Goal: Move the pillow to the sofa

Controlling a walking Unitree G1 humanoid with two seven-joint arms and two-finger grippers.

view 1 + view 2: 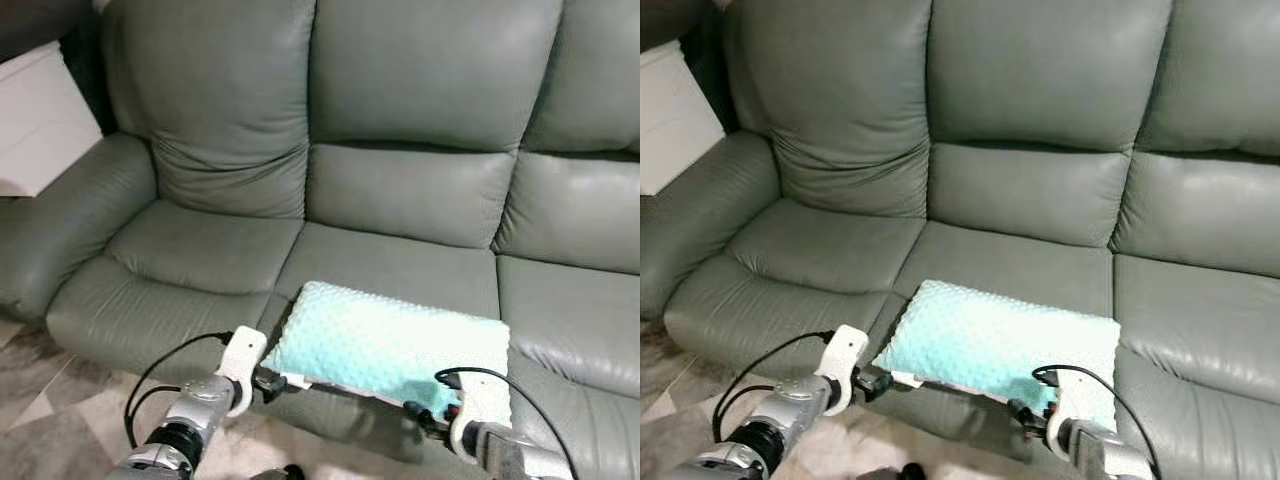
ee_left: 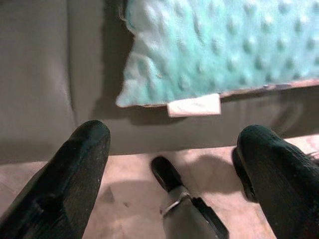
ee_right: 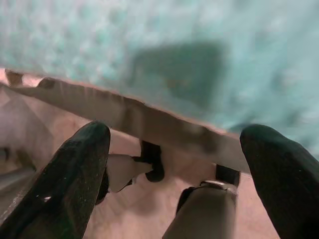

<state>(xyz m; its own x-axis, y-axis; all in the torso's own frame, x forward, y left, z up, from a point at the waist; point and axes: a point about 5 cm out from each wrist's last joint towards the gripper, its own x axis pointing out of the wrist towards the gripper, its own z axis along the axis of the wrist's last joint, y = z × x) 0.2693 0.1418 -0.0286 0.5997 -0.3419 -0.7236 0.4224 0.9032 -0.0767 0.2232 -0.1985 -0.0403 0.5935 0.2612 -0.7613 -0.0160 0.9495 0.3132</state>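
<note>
1. Jaws of both grippers are seen spread apart and released, with nothing held between them.
2. At the pillow's front left corner the left gripper (image 1: 272,382) is placed, its black fingers (image 2: 75,184) apart from the fabric; a white label (image 2: 194,105) is seen hanging from that corner.
3. At the front right edge of the pillow the right gripper (image 1: 425,415) is placed, and its fingers (image 3: 75,184) are seen just short of the pillow's underside seam.
4. A mint-green dotted pillow (image 1: 395,345) is laid flat on the middle seat of the grey leather sofa (image 1: 400,180), with its front edge overhanging the seat's front.
5. A white cabinet (image 1: 35,115) is seen beside the sofa's left armrest (image 1: 60,225), well apart from the pillow.
6. Black cables (image 1: 165,365) are looped from the left wrist, and another is looped over the right wrist.
7. Patterned tiled floor (image 1: 40,400) is seen before the sofa, and the robot's foot (image 2: 167,174) is seen on it.
</note>
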